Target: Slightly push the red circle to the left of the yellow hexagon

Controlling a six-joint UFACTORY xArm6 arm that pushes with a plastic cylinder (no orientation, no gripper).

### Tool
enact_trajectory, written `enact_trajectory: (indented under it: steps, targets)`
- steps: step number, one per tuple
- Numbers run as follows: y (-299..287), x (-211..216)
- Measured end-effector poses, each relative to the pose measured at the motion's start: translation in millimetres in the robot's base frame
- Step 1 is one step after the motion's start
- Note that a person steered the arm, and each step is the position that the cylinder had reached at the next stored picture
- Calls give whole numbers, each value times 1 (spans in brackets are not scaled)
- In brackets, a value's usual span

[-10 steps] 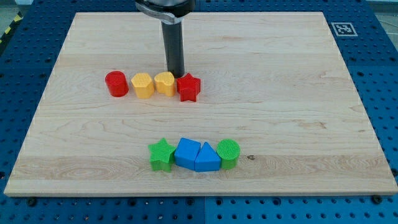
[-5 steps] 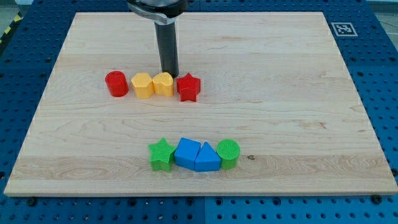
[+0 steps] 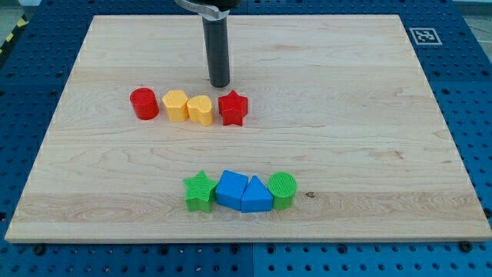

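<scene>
On the board's upper left:
Red circle (image 3: pixel 144 103): light, rigid, slides easily; push its right flank.
Yellow hexagon (image 3: pixel 176 105): just beside.
My tip (image 3: pixel 220 84): bare rod, no pincer; above the row.

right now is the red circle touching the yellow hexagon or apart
Apart: bare wood shows between the red circle and the yellow hexagon to its right.

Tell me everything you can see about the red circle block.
The red circle is a short, upright cylinder of glossy red material, probably plastic, standing flat on the wooden board. It is the leftmost block of the upper row, with a small gap to the yellow hexagon on its right. Nothing touches it. My tip is well off, up and to the view's right.
</scene>
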State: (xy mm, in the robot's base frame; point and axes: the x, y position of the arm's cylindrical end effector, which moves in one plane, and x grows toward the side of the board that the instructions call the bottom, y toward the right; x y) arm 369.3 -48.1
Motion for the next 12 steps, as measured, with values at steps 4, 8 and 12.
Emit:
enact_trajectory:
  steps: [4,8,12]
  targets:
    - [-33,4]
    - [-82,12]
    - [-74,27]
